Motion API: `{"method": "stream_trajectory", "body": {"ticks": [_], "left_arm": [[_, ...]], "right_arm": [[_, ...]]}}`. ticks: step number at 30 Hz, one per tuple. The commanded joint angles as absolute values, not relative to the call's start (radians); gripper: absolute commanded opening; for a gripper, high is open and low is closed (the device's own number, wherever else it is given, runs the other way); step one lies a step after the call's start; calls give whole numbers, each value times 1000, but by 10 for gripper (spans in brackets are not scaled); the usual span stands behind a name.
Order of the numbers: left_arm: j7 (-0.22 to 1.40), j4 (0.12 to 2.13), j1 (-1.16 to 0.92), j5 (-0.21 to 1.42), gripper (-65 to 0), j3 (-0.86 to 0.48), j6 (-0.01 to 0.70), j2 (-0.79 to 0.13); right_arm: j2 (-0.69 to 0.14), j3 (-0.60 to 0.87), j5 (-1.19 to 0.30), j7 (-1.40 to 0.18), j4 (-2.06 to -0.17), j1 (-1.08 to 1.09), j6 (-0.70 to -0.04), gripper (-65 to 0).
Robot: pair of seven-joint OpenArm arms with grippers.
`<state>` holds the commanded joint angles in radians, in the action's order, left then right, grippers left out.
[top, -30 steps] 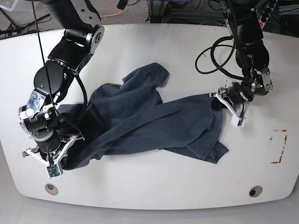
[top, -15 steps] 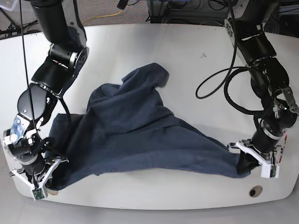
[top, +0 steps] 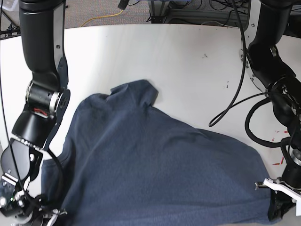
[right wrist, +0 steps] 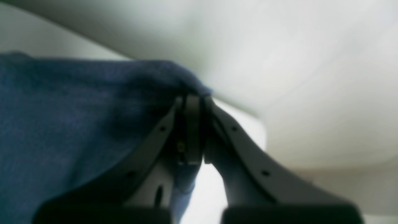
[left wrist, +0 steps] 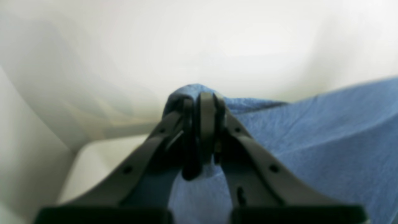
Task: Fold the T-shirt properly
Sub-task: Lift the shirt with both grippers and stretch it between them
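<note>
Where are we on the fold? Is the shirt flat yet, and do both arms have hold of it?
Done: both grippers are shut on the T-shirt, the left gripper and the right gripper each pinching an edge. In hand: the shirt is stretched between them toward the near table edge, one sleeve bunched at the far side. Left: laying it flat and every fold; none shows so far.

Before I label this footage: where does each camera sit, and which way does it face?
Base: high above the table, looking down on the T-shirt; both arms show.
Left wrist: on the left gripper, looking along its jaws, shut on a bunched edge of the shirt.
Right wrist: on the right gripper, looking along jaws shut on cloth.
Shared: all three show the T-shirt and white tabletop.
</note>
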<state>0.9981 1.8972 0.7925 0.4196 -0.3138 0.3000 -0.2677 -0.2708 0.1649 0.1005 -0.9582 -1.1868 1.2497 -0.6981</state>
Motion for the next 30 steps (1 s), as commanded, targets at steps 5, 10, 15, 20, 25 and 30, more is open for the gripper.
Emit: {"method": "stream_trajectory", "body": {"ticks": [5,10,15,20,25,30], "left_arm": [[1006,1862,961,421,-640,-314,300,-321],[1007,1817,1056,426,-640,-308,303,-371],[1009,1814,1041,427,-640,-306,306,-377],[1009,1830,917,440,-639,-306,308,-378],[1009,1877,751,478,-639,-311,308,-378],[1009,1916,605,478,-639,-312,308,-374]], "right_arm": [[-271,47,90,-966,-1145,1306,-698,-650],[-260,12,90,-1044,-1162,1306,-698,-650],[-260,13,90,-1116,-1250,1306,-698,-650],[-260,97,90,-1156,-1425,1216,-698,-650],[-259,168,88,-1190,-1577,1020,-698,-650],[-213,257,88,-1194,-1689,834,-698,-650]]}}
